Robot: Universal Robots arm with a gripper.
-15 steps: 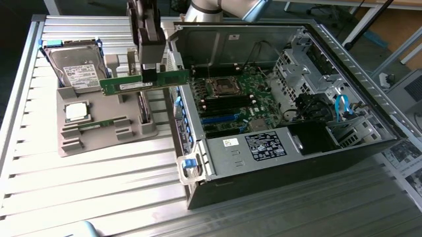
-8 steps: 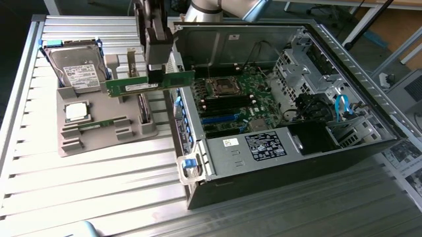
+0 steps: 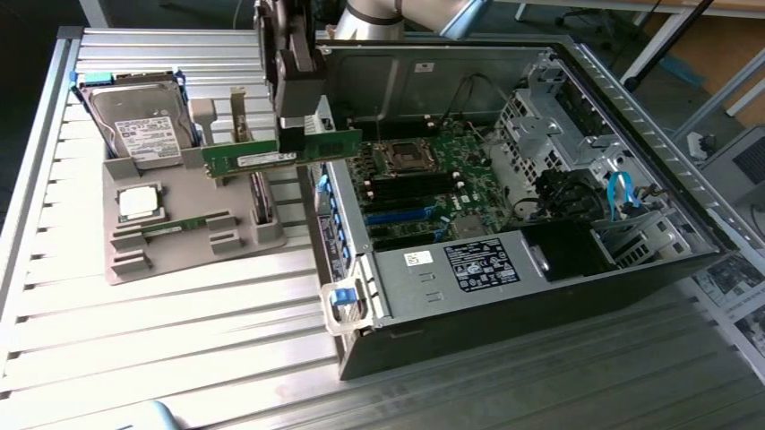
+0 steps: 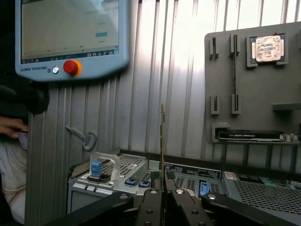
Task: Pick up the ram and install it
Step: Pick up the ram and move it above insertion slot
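The ram (image 3: 281,153), a long green stick with a white label, hangs level in the air with my gripper (image 3: 299,133) shut on its top edge. It is above the gap between the grey parts holder (image 3: 192,255) and the near wall of the open computer case (image 3: 502,296). The wrist view has the ram (image 4: 162,141) edge-on as a thin upright strip rising from between my gripper's (image 4: 162,195) black fingers. The motherboard (image 3: 449,193) with its dark slots lies inside the case, to the exterior view's right of the ram. Another green stick (image 3: 179,227) lies in the holder.
The holder also carries a silver hard drive (image 3: 138,125) and a square CPU chip (image 3: 140,202). All of it rests on a ribbed metal table (image 3: 156,340). A teach pendant (image 4: 70,37) and a person's hand (image 4: 11,126) are in the wrist view. Drive cages and cables (image 3: 597,197) fill the case's right side.
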